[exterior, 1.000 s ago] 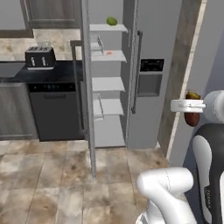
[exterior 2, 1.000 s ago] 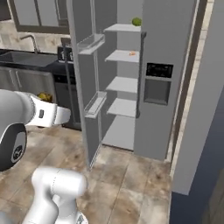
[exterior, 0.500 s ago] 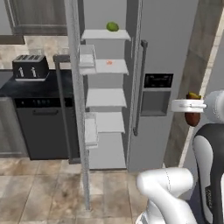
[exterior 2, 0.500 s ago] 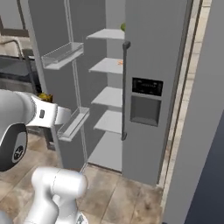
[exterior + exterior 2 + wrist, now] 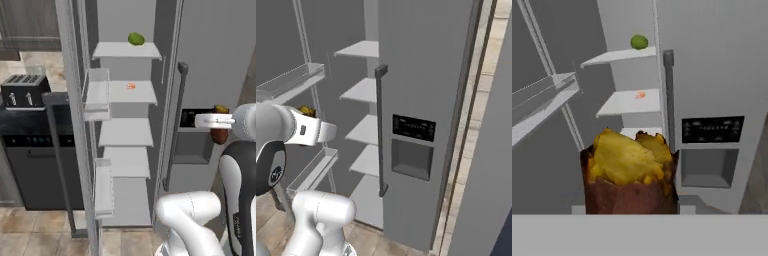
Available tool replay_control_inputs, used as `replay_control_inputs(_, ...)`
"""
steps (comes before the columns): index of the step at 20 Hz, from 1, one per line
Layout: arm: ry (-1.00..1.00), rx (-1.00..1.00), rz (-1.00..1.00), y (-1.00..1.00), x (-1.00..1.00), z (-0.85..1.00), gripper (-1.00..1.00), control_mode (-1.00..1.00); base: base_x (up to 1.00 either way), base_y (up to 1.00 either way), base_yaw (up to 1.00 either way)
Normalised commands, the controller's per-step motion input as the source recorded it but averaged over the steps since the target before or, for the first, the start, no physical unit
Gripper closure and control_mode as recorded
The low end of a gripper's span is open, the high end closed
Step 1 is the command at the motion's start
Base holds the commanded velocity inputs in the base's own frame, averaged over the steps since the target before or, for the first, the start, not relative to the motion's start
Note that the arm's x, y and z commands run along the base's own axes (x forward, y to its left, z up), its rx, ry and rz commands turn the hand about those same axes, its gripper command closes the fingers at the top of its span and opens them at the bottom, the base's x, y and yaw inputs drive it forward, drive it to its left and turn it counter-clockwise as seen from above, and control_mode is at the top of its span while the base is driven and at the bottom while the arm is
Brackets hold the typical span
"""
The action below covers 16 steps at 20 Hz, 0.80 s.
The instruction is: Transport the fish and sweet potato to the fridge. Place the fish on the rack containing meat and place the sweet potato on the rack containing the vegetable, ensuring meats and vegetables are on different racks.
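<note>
Base has rolled closer to the fridge (image 5: 210, 60) vs 0.5 s ago: whole scene bigger in both base views, camera shift, nothing inside moved. Tool (image 5: 220, 122) clamped on the sweet potato (image 5: 629, 175), held up in front of the fridge's shelves, level w/ the dispenser panel (image 5: 712, 130). Hand view shows potato's cut top w/ yellow flesh over reddish-brown skin, tips hidden behind it. Left base view gives the potato's yellow top above the white hand and a brown bit under it; right base view just a yellowish scrap (image 5: 306, 111) behind the wrist. The vegetable (image 5: 136, 38) sits on the rack containing the vegetable (image 5: 112, 51), top tier; the meat (image 5: 130, 86) on the shelf one tier below. Open left door (image 5: 75, 125) w/ its bins stands left of the shelves. Toaster (image 5: 25, 90) on dark surface (image 5: 20, 117) left of fridge, dishwasher (image 5: 35, 170) under it.
</note>
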Motion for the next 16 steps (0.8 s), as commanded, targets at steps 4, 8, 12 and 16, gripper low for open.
replay_control_inputs(4,0.00,0.00,0.00,0.00,0.00,0.00,1.00,1.00,1.00,0.67,0.09)
replay_control_inputs(8,0.00,0.00,0.00,0.00,0.00,0.00,1.00,1.00,1.00,0.76,0.06)
replay_control_inputs(12,0.00,0.00,0.00,0.00,0.00,0.00,1.00,1.00,1.00,-0.25,0.17)
replay_control_inputs(16,0.00,0.00,0.00,0.00,0.00,0.00,1.00,1.00,1.00,-0.51,0.28)
